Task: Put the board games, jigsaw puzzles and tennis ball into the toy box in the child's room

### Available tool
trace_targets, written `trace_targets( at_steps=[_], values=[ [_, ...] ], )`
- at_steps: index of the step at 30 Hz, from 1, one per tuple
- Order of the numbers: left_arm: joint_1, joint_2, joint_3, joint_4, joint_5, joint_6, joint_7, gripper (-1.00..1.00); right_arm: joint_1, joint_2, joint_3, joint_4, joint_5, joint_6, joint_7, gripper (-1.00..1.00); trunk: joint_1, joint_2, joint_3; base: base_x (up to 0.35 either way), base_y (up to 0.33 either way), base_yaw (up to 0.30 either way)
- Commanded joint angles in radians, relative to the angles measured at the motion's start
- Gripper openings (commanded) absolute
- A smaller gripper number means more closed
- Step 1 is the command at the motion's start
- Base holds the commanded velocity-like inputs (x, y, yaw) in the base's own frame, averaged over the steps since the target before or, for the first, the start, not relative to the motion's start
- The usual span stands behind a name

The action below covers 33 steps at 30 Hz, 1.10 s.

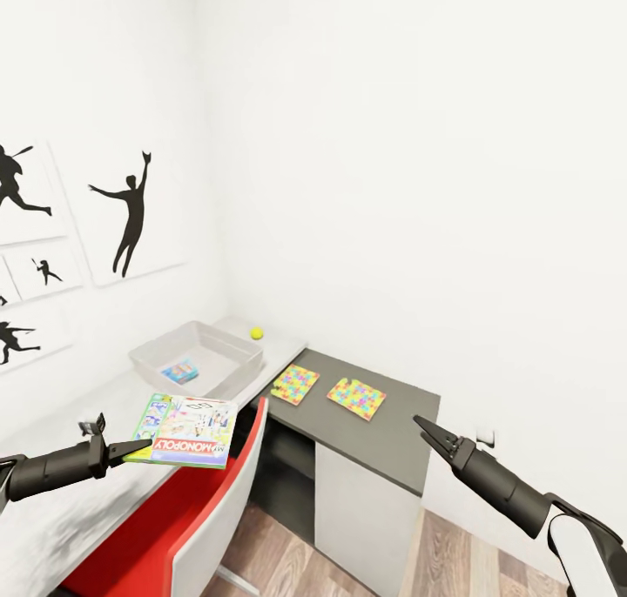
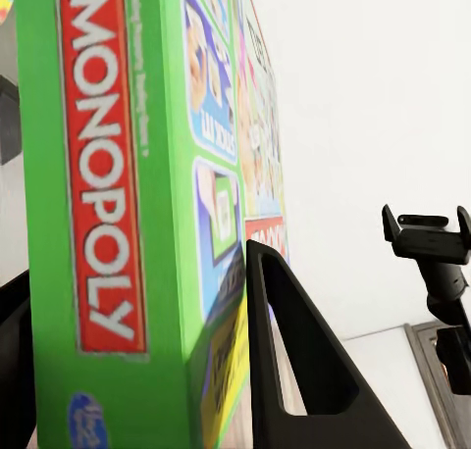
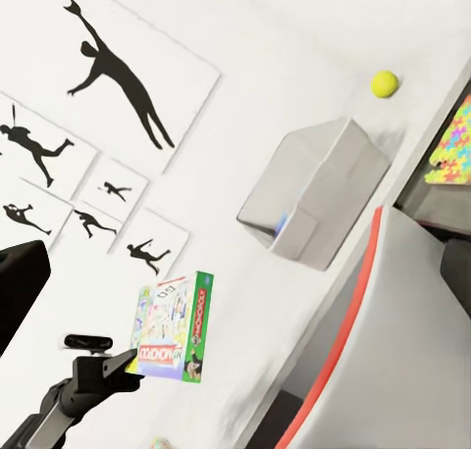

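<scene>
The toy box [image 1: 198, 353] is taken as the landmark; it stands on the pale part of the table [image 1: 52, 510], close to the wall corner. Inside it one blue board game [image 1: 180, 372] is seen lying flat, so one of the six toys is judged to be stowed. A second board game, the green-and-white Monopoly box [image 1: 185, 430], is held in the air in front of the toy box, nearer the robot and above the red chair [image 1: 187, 519]; it is not yet over the box. The third board game cannot be placed from these pictures.

Just beyond the toy box's far right corner the tennis ball [image 1: 257, 333] is seen resting on the table, still outside. To the right of the toy box, on the lower dark section, the two jigsaw puzzles [image 1: 296, 384] [image 1: 356, 398] are laid flat, apart from each other and not yet moved. At least four toys are therefore judged to be left, besides the carried one.

The left gripper [image 1: 131, 449] is clamped on the Monopoly box at its near edge; in the left wrist view a dark finger [image 2: 294, 371] is pressed against the printed face, with the box held edge-on. The right gripper [image 1: 424, 426] is held well to the right of the toy box, past the puzzles, carrying nothing, with its fingers spread wide open.
</scene>
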Motion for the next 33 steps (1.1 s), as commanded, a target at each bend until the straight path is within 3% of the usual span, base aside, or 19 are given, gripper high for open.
trace_targets(
  at_steps=[1,7,17,33],
  values=[
    [0.000,0.000,0.000,0.000,0.000,0.010,-0.004,-1.00,0.000,0.000,-0.001,0.000,-0.001,0.006,0.002,1.00,0.000,-0.001,0.000,0.049,-0.029,0.001],
    [0.000,0.000,0.000,0.000,0.000,0.010,-0.004,-1.00,-0.001,0.000,-0.001,0.000,0.000,0.006,0.002,1.00,0.000,-0.001,0.000,0.019,-0.012,0.033],
    [0.000,0.000,-0.001,0.000,0.000,0.010,-0.004,-1.00,0.000,0.001,0.002,0.000,0.000,0.006,-0.005,1.00,0.000,-0.001,0.000,0.050,-0.088,0.229],
    [0.000,-0.001,-0.001,0.000,0.000,0.010,-0.004,-1.00,0.000,0.002,0.001,0.000,0.000,0.006,-0.005,1.00,0.000,-0.001,0.002,0.003,-0.006,0.050]
  ],
)
